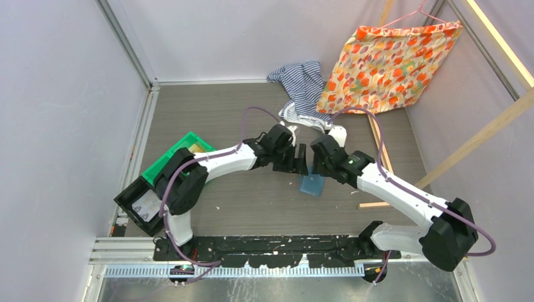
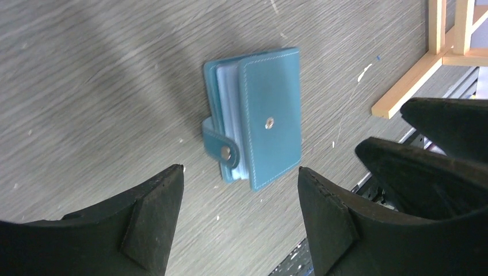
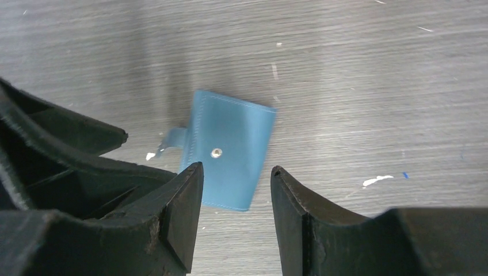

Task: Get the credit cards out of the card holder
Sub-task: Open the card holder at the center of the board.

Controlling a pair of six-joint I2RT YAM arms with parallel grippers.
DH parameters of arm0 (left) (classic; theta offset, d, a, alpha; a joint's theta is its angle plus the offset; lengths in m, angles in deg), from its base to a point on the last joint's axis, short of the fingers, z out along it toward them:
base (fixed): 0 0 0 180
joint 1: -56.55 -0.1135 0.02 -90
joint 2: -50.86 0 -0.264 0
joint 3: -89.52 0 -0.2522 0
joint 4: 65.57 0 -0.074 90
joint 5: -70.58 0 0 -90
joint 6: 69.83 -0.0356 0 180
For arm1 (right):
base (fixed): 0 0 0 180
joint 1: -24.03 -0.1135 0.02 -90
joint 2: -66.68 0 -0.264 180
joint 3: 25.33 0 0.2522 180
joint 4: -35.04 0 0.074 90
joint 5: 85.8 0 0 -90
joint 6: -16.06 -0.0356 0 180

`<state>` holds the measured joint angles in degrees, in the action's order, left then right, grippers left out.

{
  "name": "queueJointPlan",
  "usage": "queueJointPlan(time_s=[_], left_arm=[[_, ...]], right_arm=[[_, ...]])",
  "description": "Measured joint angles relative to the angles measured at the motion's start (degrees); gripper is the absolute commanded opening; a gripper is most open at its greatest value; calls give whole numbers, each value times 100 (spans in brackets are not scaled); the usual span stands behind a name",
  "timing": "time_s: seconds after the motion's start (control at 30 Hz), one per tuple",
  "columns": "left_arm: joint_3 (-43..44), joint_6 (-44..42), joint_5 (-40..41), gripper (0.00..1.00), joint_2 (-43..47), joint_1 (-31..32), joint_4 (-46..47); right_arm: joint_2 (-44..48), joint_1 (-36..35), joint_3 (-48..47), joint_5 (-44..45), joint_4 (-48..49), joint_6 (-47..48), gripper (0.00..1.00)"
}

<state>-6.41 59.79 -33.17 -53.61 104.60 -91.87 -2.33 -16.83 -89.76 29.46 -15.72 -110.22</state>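
Card holder (image 2: 253, 123) folded on the surface (image 2: 86, 86), strap (image 2: 217, 144) unsnapped; no credit cards out yet. Left hand (image 2: 240, 171) and right hand (image 3: 236, 168) both spread, holding nothing

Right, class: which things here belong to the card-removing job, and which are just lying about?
Job: card holder, folded; left claw and right claw, both open; credit cards, none showing.
Lying about: green bin, striped cloth, floral cloth, wooden frame.
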Motion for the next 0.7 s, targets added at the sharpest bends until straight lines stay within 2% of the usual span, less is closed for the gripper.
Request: queueJointPlan(time_s=[0.2, 0.4, 0.53, 0.6, 0.63, 0.7], left_arm=[[439, -190, -61, 63, -452, 55, -28], [544, -326, -59, 49, -780, 55, -190], [544, -358, -37, 29, -859, 59, -236], [557, -382, -28, 7, -859, 59, -234], [566, -376, -31, 1, -859, 59, -236], [592, -413, -20, 1, -859, 59, -262]], right_arm=[[573, 778, 282, -208, -192, -140, 53], [776, 1064, 313, -321, -306, -138, 54], [791, 1088, 313, -374, -343, -138, 54], [791, 1088, 313, -400, -341, -138, 54], [791, 1088, 313, -420, -341, -138, 54], [789, 1088, 313, -468, -341, -140, 53]])
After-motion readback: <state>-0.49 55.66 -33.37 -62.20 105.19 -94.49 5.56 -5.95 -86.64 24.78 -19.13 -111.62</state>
